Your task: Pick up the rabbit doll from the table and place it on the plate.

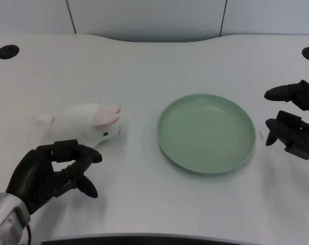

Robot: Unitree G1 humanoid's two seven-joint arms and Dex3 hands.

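You saw that the left hand [52,171] was cut off by the near left corner of the picture, its fingers nearly closed and curled, holding nothing, just on the near side of the rabbit doll [82,125], and whether a fingertip touched the doll was hard to tell. The doll lay on its side on the white table [144,71], at the left, well apart from the green plate [206,133], with bare table between them. The far table edge curved inward, with a dark hole [7,51] near the far left corner.
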